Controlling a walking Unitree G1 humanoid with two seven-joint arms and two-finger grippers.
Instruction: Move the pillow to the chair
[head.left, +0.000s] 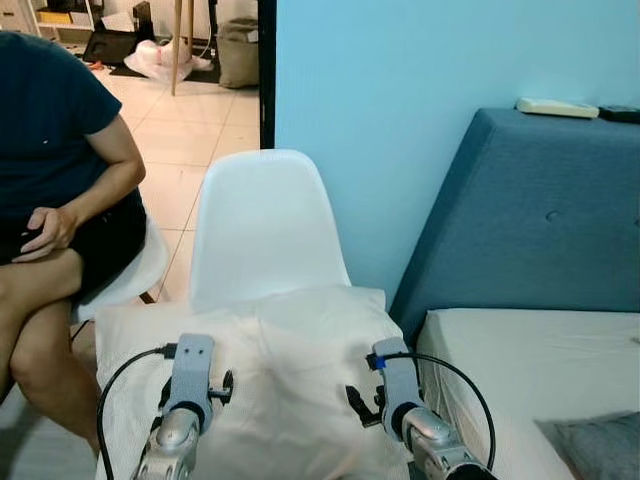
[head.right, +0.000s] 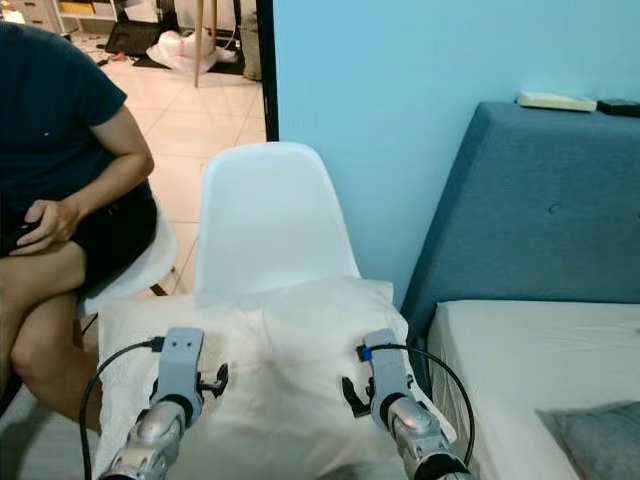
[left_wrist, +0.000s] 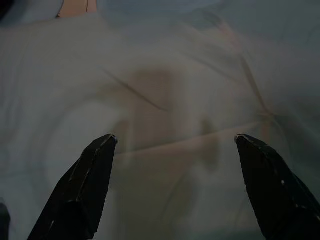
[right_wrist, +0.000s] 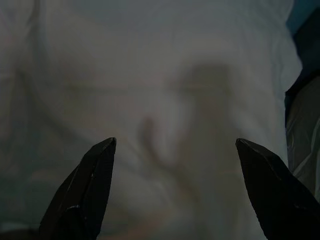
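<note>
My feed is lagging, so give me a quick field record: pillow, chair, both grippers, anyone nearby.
pillow: white pillow lying across the chair seat, in front of the backrest
chair: white chair, against the blue wall, beside the bed
left gripper: left gripper open, over the pillow
right gripper: right gripper open, over the pillow
person: seated person on the robot's left

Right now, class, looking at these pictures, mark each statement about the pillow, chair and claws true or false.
1. The pillow lies on the white chair's seat. True.
2. The left claw is shut on the pillow. False: its fingers are spread open.
3. The right claw is open over the pillow. True.
4. The bed is left of the chair. False: it is to the right.
5. A person sits left of the chair. True.
</note>
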